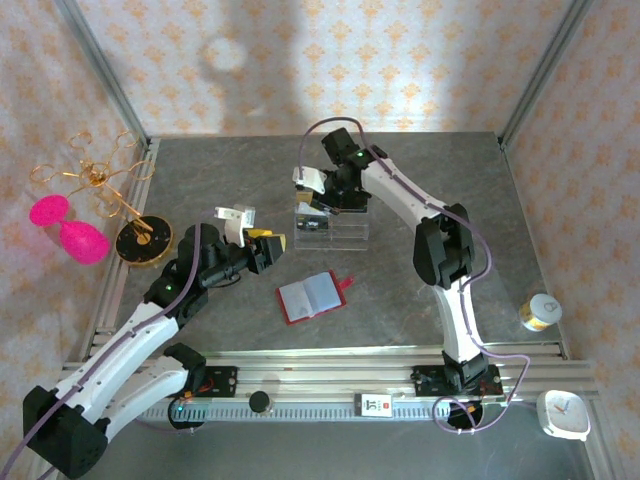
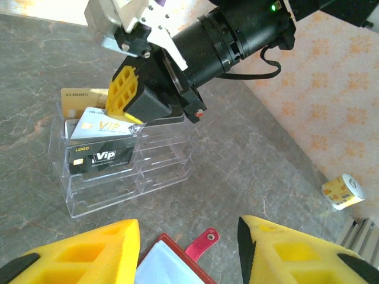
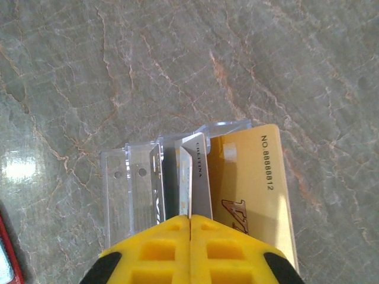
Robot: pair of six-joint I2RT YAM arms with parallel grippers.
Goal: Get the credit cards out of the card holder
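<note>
So we're well along, we reckon: right pincer (image 3: 189, 220) pinches a whitish card (image 2: 95, 125) at the clear stand (image 2: 160, 171), left pincer (image 2: 188, 236) hangs part open and empty above the red wallet (image 1: 312, 297), open on the worktop (image 1: 390, 300). Any cards left inside? Can't tell.

Near side: bare counter (image 1: 400, 310) in front and right of the red card holder (image 1: 312, 297), easy lane in
Behind: clear stand (image 1: 340, 235) blocks, right claw (image 3: 189, 220) clamped on a whitish card (image 3: 198, 171) above it
Left: left claw (image 2: 188, 231) part open, close over the holder
Far counter: open to the back wall
</note>
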